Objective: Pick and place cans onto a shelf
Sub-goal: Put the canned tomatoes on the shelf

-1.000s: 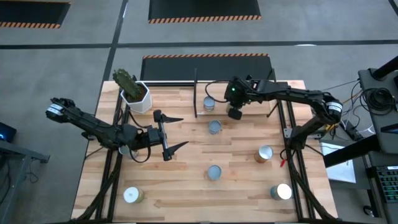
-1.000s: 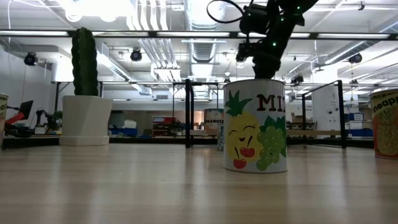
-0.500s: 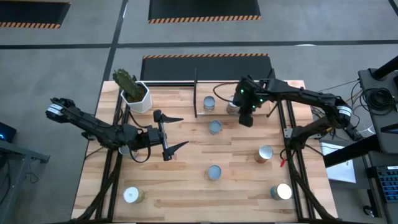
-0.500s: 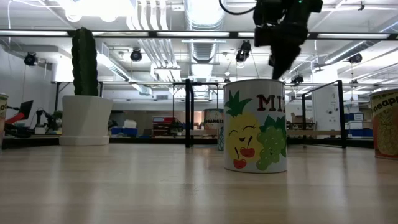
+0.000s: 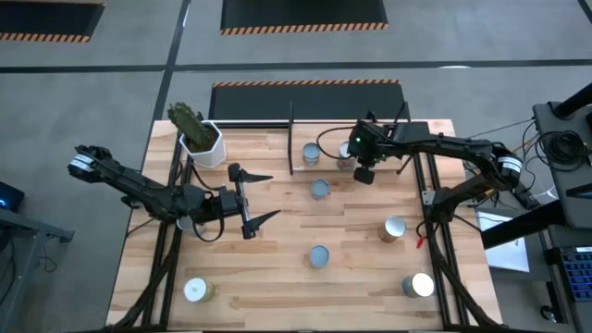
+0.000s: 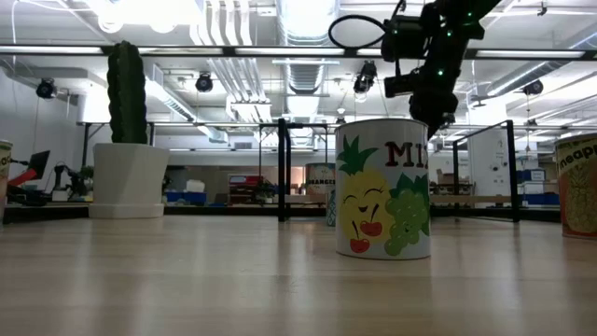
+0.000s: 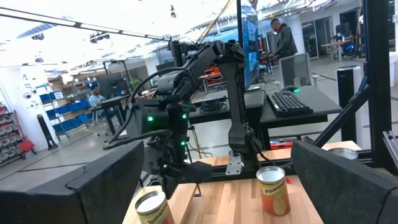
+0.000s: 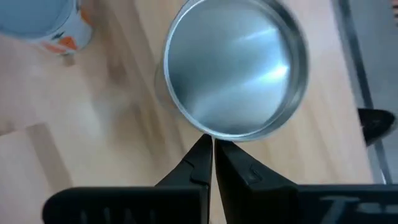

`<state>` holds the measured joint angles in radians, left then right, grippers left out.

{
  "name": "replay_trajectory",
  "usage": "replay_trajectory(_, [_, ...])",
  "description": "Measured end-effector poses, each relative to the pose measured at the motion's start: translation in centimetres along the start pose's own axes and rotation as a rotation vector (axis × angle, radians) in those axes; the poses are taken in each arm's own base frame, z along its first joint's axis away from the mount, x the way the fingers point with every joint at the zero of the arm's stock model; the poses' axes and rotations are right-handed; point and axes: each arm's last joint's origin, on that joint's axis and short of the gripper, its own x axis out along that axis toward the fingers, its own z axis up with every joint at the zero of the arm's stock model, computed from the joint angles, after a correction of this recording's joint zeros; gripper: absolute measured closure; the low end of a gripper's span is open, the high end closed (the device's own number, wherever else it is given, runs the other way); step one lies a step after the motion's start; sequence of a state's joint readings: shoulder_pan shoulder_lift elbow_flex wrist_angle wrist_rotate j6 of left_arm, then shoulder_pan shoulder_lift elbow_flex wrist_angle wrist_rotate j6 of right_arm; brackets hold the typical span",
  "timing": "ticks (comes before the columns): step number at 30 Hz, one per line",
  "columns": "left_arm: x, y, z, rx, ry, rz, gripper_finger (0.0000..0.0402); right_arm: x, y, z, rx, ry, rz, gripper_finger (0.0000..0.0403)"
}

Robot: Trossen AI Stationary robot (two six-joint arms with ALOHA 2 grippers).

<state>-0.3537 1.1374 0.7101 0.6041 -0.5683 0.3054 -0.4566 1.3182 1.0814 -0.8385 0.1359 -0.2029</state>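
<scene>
Now: left gripper (image 5: 248, 198) idle at table's left, jaws wide apart, empty. Shelf (image 5: 319, 139) at far centre; 2 cans there. Right gripper (image 8: 212, 163) above right-hand can (image 8: 237, 74), jaws pressed together, holding nothing. Judgement: spread jaws, centre over rim before descending.

Plenty of bare table (image 5: 277, 259) in front of my left gripper (image 5: 259, 197), jaws wide, nothing near. My right gripper (image 5: 363, 173) is pinched closed, tips just beside a can (image 8: 236, 68) on the shelf (image 5: 328, 141), black post (image 5: 291, 139) close by.
</scene>
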Motion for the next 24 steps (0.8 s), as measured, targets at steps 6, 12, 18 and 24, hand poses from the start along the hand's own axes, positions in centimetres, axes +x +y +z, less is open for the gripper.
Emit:
replay_trajectory(6, [0.0,0.0,0.0,0.000,0.000,0.000,0.0015,-0.3,-1.0,0.4,-0.029,-0.005,-0.189,0.0394])
replay_trajectory(12, [0.0,0.0,0.0,-0.001,0.000,0.000,0.0015,-0.2,-0.9,0.8,-0.007,-0.062,-0.113,0.0394])
replay_trajectory(18, [0.0,0.0,0.0,-0.001,0.000,0.000,0.0015,-0.2,-1.0,1.5,-0.005,-0.128,-0.114,0.0394])
replay_trajectory(24, [0.0,0.0,0.0,0.000,0.000,0.000,0.0015,-0.4,-1.2,1.4,0.013,-0.118,-0.191,0.0394])
